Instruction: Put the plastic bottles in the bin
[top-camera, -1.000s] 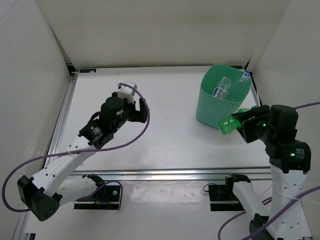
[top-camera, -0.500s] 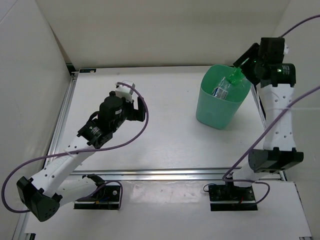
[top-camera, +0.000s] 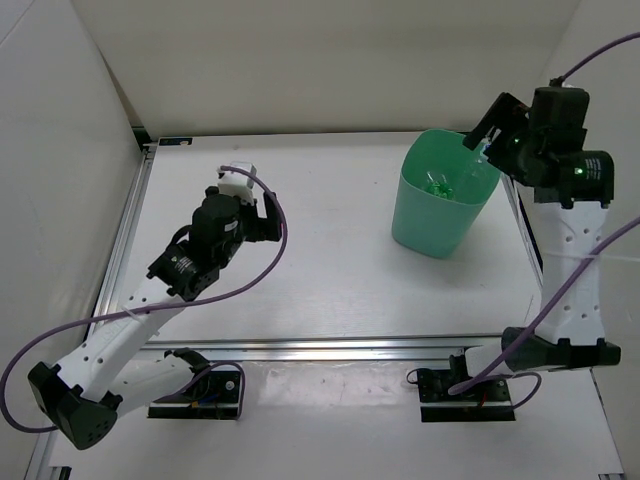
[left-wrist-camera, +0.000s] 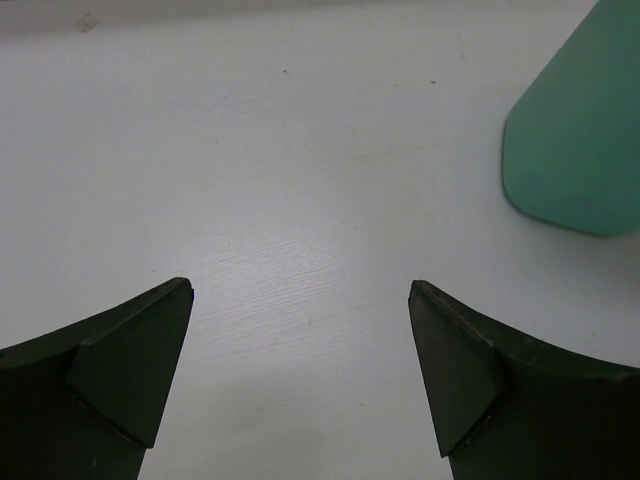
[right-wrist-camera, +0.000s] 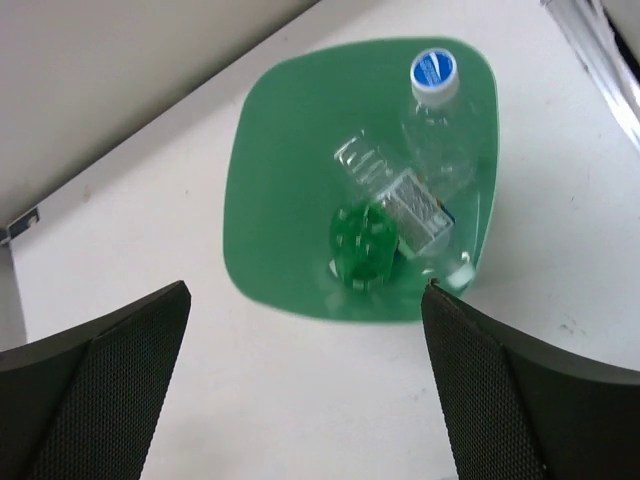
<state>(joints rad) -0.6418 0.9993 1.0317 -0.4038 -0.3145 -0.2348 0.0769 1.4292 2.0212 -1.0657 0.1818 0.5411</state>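
From the top view, the bin (top-camera: 425, 228) stands upright on the white table (top-camera: 330, 270), toward its far right corner. The right gripper (top-camera: 484, 140) hangs above the bin's far right rim with its jaws spread and nothing between them. Inside the bin a green bottle (top-camera: 437, 185) shows among clear plastic (the rest is hard to separate from this height). The left gripper (top-camera: 262, 215) is well apart from the bin, over the left half of the table, jaws spread and empty.

The left wrist view looks between the left gripper (left-wrist-camera: 300, 290) and its two wide-apart dark fingers at bare table (left-wrist-camera: 300, 150). The bin's mint wall (left-wrist-camera: 580, 140) shows at the upper right.

The right wrist view looks straight down into the bin (right-wrist-camera: 280, 200), with the right gripper (right-wrist-camera: 305, 288) spread wide above it and holding nothing. The green bottle (right-wrist-camera: 362, 245) lies in the bin. A labelled clear bottle (right-wrist-camera: 400, 195) is touching it, and a blue-capped clear bottle (right-wrist-camera: 437, 110) leans toward the far rim. I cannot make out a fourth bottle for certain.
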